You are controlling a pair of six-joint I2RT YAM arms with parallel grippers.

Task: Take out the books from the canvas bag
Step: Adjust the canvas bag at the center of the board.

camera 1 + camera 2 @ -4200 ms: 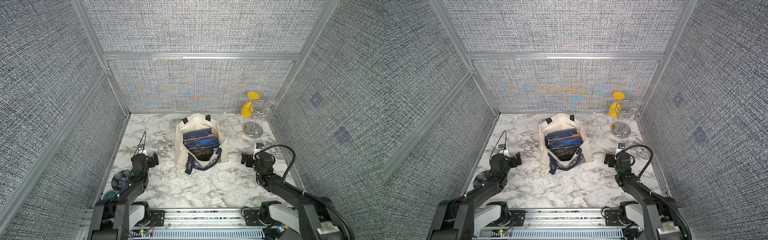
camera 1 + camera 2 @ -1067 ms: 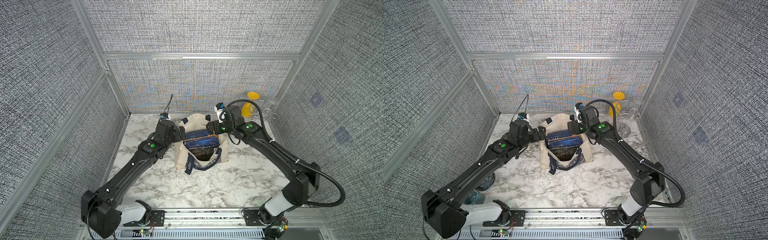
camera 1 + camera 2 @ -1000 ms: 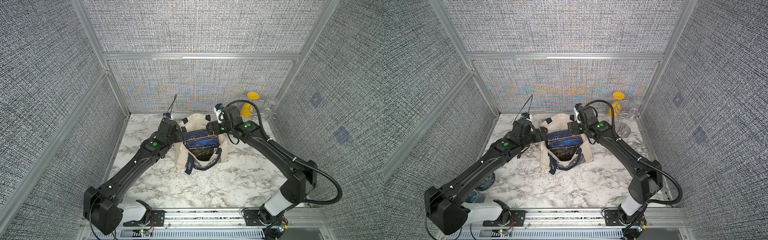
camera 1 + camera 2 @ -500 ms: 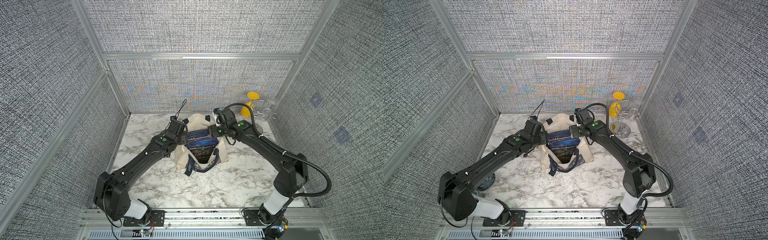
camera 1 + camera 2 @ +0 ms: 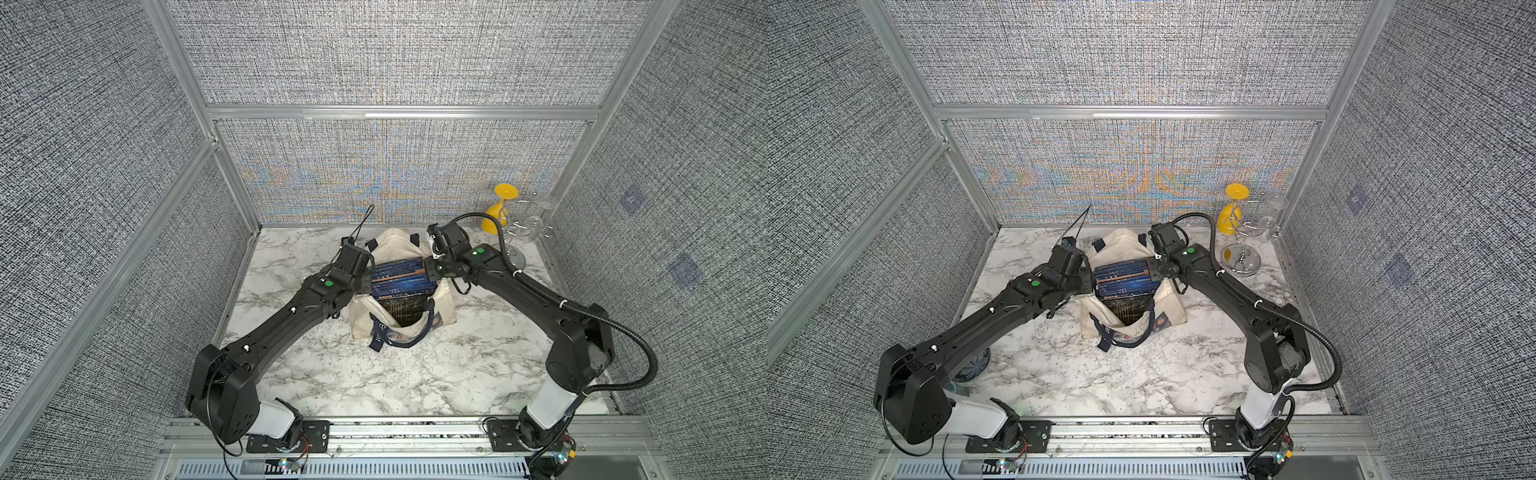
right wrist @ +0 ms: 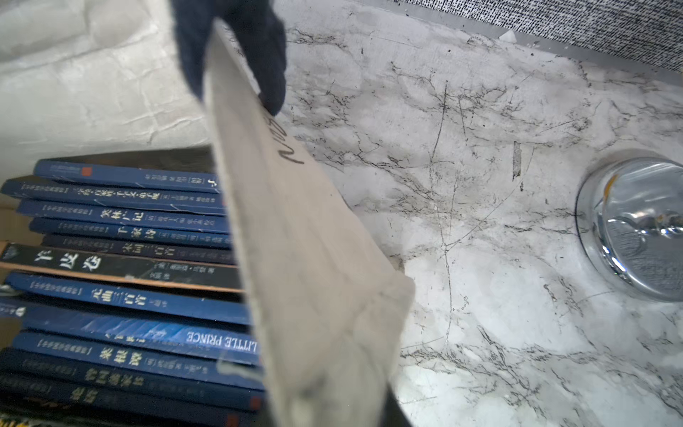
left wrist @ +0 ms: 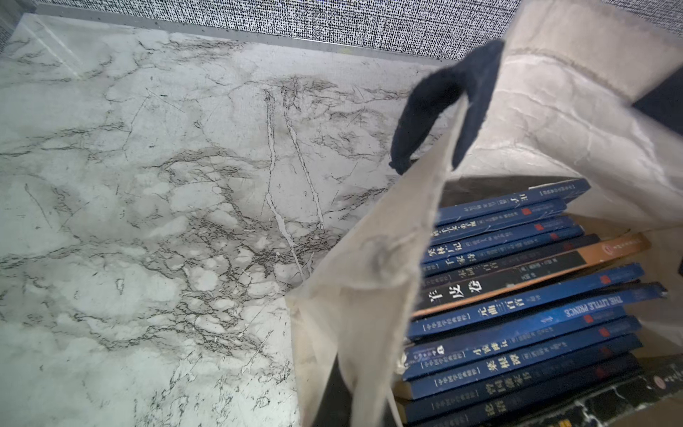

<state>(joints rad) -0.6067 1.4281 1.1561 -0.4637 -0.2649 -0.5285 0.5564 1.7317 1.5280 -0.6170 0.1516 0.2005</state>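
Note:
The cream canvas bag (image 5: 444, 307) (image 5: 1173, 307) stands open at the middle back of the marble table. Several dark blue books (image 5: 399, 278) (image 5: 1123, 278) stand packed inside it, spines up. In the wrist views the books (image 7: 517, 314) (image 6: 129, 295) sit behind a taut canvas wall (image 7: 369, 277) (image 6: 295, 240). My left gripper (image 5: 368, 274) (image 7: 347, 414) is at the bag's left rim, shut on the canvas. At the bag's right rim is my right gripper (image 5: 430, 270) (image 6: 332, 410), with the canvas bunched between its jaws. The fingertips themselves are hidden by fabric.
A wire rack (image 5: 517, 257) (image 5: 1241, 257) with an upturned yellow glass (image 5: 500, 208) and clear glasses stands at the back right, close to my right arm. A dark round glass (image 5: 973, 368) sits under my left arm at the front left. Panel walls close in three sides.
Both arms reached from the front to the bag. Over the last second both grippers slid onto the bag's side rims; the left has closed on the canvas and the right is still closing.

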